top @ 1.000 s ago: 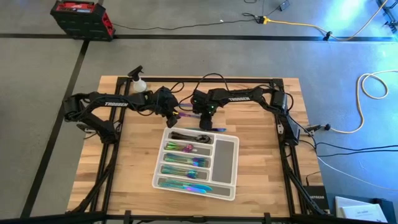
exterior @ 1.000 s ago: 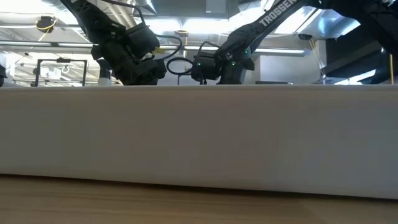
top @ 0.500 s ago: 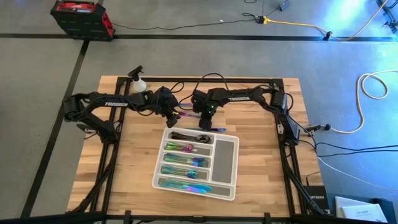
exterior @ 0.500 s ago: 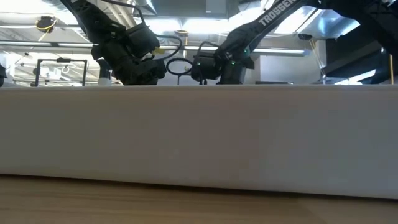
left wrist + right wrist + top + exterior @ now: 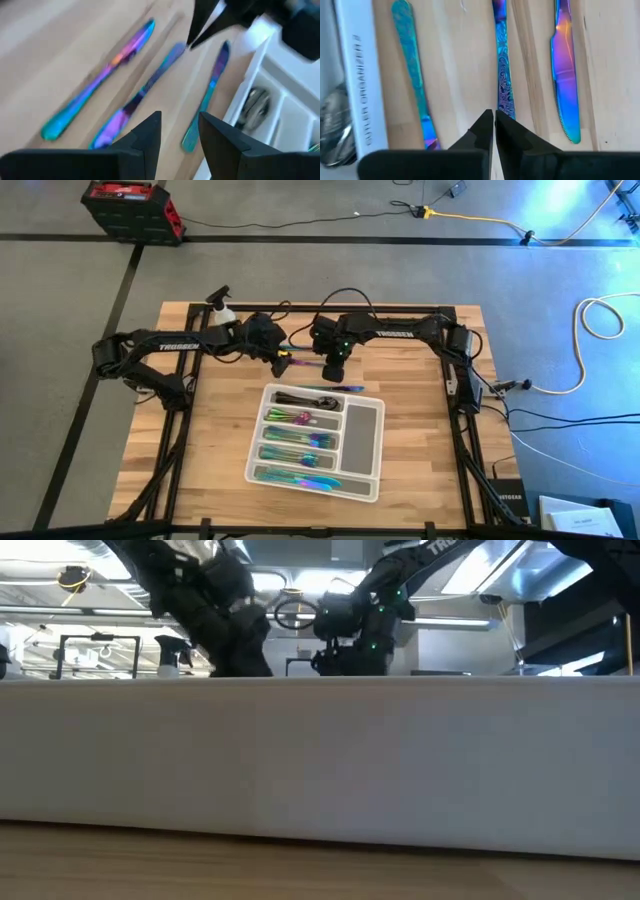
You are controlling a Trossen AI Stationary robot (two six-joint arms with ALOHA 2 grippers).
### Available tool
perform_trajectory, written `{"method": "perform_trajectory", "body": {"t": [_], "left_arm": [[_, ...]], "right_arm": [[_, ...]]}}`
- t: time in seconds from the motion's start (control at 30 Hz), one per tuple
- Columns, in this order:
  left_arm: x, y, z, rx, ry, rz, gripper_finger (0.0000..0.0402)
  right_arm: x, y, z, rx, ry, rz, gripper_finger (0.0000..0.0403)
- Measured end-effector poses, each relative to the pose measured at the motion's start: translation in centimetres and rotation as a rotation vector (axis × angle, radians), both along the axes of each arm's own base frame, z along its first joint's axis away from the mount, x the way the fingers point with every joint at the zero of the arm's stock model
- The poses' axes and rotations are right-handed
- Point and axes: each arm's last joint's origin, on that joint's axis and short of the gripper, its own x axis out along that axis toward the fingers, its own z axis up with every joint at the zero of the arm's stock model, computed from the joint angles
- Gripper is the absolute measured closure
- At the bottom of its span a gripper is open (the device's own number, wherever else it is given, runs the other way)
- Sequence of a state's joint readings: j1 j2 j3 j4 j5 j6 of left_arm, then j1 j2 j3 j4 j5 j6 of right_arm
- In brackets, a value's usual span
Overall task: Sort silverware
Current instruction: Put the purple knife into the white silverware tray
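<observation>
Three iridescent knives [image 5: 502, 60] lie loose on the worktop, between its far edge and the tray [image 5: 362, 428]. Right end effector [image 5: 494, 131], clenched empty, hovers over the middle knife, aligned with its long axis; left end effector [image 5: 179, 131], part-open, rises beside.

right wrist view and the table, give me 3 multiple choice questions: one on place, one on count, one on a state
1. Where do the loose knives lie?
A. on the wood beside the tray
B. in the tray's wide slot
C. on the floor

2. How many loose iridescent pieces show in the right wrist view?
A. one
B. three
C. six

3. How are the right gripper fingers?
A. wide apart
B. shut, holding nothing
C. clamped on a spoon

Answers:
1. A, they rest on bare planks along the tray's edge.
2. B, three lie side by side.
3. B, the fingertips meet with no piece between them.
</observation>
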State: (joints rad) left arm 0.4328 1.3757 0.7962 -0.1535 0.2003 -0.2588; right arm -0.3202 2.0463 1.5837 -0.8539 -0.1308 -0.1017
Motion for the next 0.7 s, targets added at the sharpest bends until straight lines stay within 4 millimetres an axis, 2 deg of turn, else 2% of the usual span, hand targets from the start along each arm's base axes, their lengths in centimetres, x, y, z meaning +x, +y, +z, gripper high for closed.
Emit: {"method": "perform_trajectory", "body": {"t": [0.13,0.23,0.33,0.5,0.7], "left_arm": [[-0.6,-0.1,1.5,0.073,-0.038,0.043,0.0286],[-0.9,0.0,1.6,0.111,-0.015,0.062,0.0286],[-1.1,0.1,1.0,0.124,0.057,0.065,0.0286],[-1.3,0.3,-1.0,0.103,0.205,0.035,0.0286],[-1.2,0.2,-1.7,0.074,0.245,0.03,0.0286]], "right_arm": [[0.2,-0.1,0.4,-0.007,-0.043,0.009,0.0387],[1.0,-0.3,0.2,-0.01,-0.115,0.031,0.0365],[1.8,-0.4,-1.3,0.032,-0.133,0.034,0.0328],[2.2,-0.6,-4.5,0.03,-0.051,0.019,0.0274],[2.7,-1.1,-4.7,-0.059,-0.076,0.025,0.0267]]}}
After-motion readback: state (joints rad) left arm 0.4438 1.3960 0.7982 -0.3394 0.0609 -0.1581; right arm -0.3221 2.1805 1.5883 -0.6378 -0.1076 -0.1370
